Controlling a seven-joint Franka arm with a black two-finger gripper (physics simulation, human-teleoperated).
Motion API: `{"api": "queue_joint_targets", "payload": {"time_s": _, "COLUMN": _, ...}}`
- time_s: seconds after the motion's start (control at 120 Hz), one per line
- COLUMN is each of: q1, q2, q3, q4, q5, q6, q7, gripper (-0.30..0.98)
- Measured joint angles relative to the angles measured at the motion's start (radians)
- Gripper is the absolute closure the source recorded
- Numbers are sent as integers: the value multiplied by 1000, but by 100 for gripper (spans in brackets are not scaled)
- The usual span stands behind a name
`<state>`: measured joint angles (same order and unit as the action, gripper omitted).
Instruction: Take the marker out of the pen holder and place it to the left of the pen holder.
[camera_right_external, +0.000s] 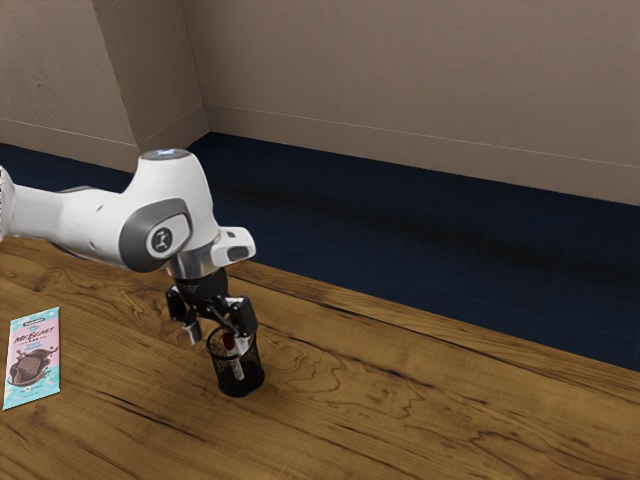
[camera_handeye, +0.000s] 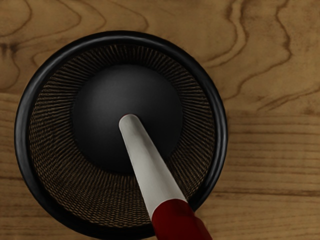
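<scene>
Item one: marker, slim, white-barrelled, with a red end (camera_handeye: 150, 165). It stood aslant inside the pen holder, its white end over the dark floor of the cup and its red end uppermost, leaning out toward the rim. Not removed.

Item two: pen holder, round, black, of wire mesh with a smooth rim (camera_handeye: 220, 125). Upright on the brown wood-grained table (camera_right_external: 400, 425), the marker its visible content.

Item three: black two-finger gripper (camera_right_external: 218, 343), carried on a white and grey jointed arm (camera_right_external: 85, 222). Its fingers stood wide apart at the height of the cup's mouth, one out past the rim on the exterior view's left, the other near the red end. It had hold of nothing; whether the nearer finger touched the marker could not be told.

Item four: flat packet, pink and pale blue, printed (camera_right_external: 33, 358). It lay well apart, toward the exterior view's left; no part in the work.

Step in hand, as judged: lining up for the grasp, with extraction and placing both outstanding. The next move called for the red end to be centred between the fingers, then a closing on it, then a lift along the marker's slant until its lower end cleared the rim. Chief risk: a finger catching the rim and tipping the light cup, or pushing the marker round inside it.
</scene>
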<state>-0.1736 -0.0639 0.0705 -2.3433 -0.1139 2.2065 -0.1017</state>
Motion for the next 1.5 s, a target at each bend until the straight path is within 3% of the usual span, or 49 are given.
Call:
{"api": "queue_joint_targets", "payload": {"time_s": 0.192, "q1": 1, "q2": 3, "q3": -1, "q4": 2, "q5": -1, "q6": 19, "q7": 15, "gripper": 1}}
{"api": "queue_joint_targets", "payload": {"time_s": 0.383, "q1": -2, "q2": -2, "q3": 0, "q4": 0, "q5": -4, "q6": 27, "q7": 25, "gripper": 37}}
{"api": "queue_joint_targets", "payload": {"time_s": 0.658, "q1": 0, "q2": -5, "q3": 0, "q4": 0, "q5": 0, "q6": 24, "q7": 35, "gripper": 69}}
{"api": "queue_joint_targets", "payload": {"time_s": 0.842, "q1": 6, "q2": -35, "q3": 2, "q4": 1, "q5": 16, "q6": 19, "q7": 29, "gripper": 75}}
{"api": "queue_joint_targets", "payload": {"time_s": 0.967, "q1": 25, "q2": -125, "q3": 14, "q4": 9, "q5": 36, "q6": -21, "q7": 22, "gripper": 77}}
{"api": "queue_joint_targets", "payload": {"time_s": 1.175, "q1": 45, "q2": -225, "q3": 50, "q4": 122, "q5": 84, "q6": -135, "q7": 16, "gripper": 78}}
{"api": "queue_joint_targets", "payload": {"time_s": 1.375, "q1": 114, "q2": -184, "q3": 103, "q4": 142, "q5": 95, "q6": -175, "q7": 38, "gripper": 79}}
{"api": "queue_joint_targets", "payload": {"time_s": 1.5, "q1": 133, "q2": -69, "q3": 100, "q4": 244, "q5": 12, "q6": -105, "q7": 78, "gripper": 79}}
